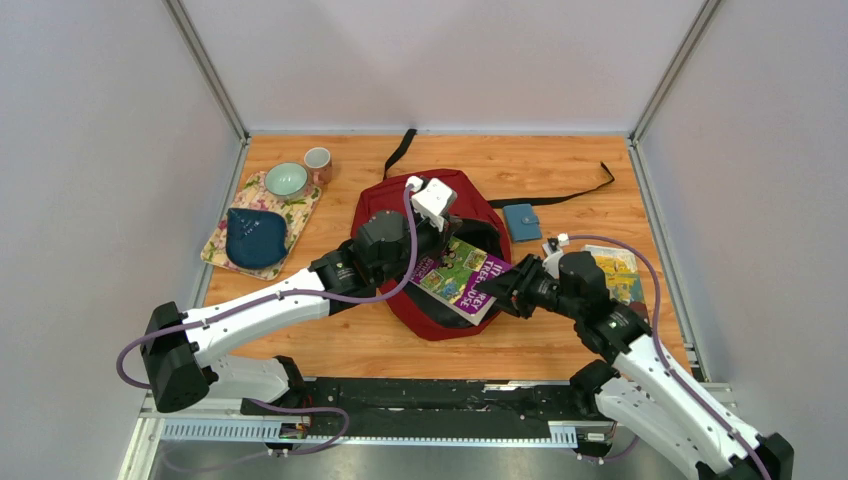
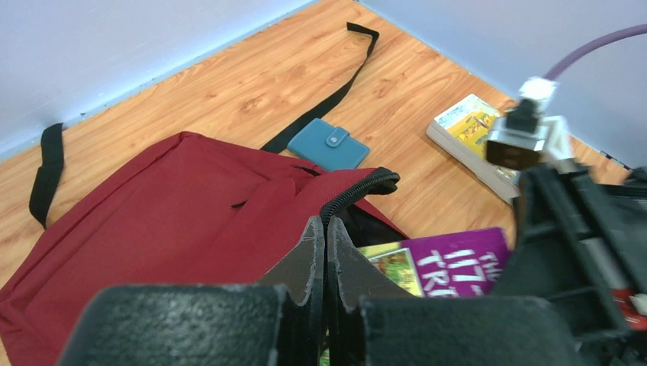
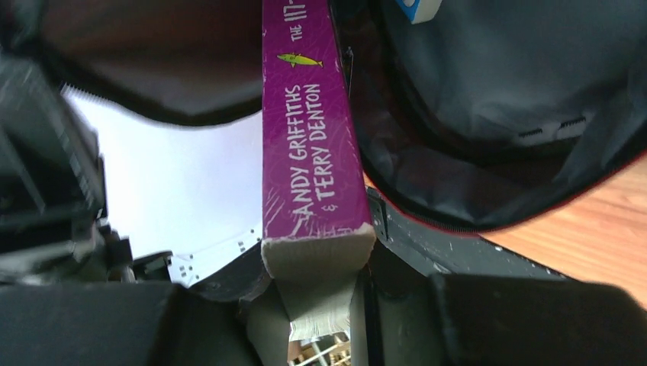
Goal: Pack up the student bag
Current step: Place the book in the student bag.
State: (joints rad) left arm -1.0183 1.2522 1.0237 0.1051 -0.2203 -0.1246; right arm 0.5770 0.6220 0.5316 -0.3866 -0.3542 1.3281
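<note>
The student bag (image 1: 385,205) is a dark red backpack lying flat in the middle of the table, its mouth facing the right arm. My left gripper (image 1: 443,232) (image 2: 326,232) is shut on the black zipper edge of the bag (image 2: 168,206) and holds the mouth up. My right gripper (image 1: 505,290) (image 3: 317,259) is shut on a thick purple book (image 1: 462,275) (image 3: 309,137). The far end of the book lies in the opening, against the dark lining of the bag (image 3: 488,114). The book (image 2: 458,263) shows just under the lifted edge.
A teal wallet (image 1: 521,221) (image 2: 328,145) lies right of the bag, beside a black strap (image 1: 560,195). A yellow book (image 1: 615,272) (image 2: 473,130) lies at the right. At the left, a floral mat (image 1: 300,205) carries a dark blue pouch (image 1: 255,237) and a bowl (image 1: 286,180); a cup (image 1: 318,160) stands by it.
</note>
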